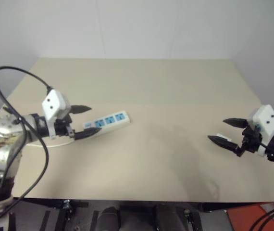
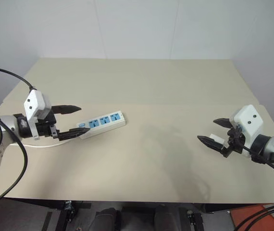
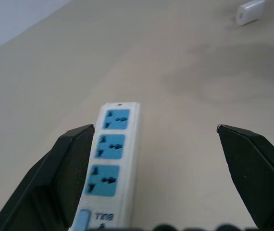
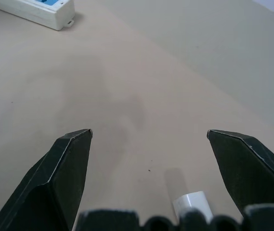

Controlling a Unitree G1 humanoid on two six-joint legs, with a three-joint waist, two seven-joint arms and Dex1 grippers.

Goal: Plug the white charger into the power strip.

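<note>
I find the white charger [image 2: 217,137] lying on the beige bench [image 2: 151,86] at its right side, between the spread fingers of my right pincer [image 2: 213,131], not gripped. The power strip [image 2: 102,124] lies flat well to the left, its switch end between my left pincer's [image 2: 74,119] parted fingers.
</note>
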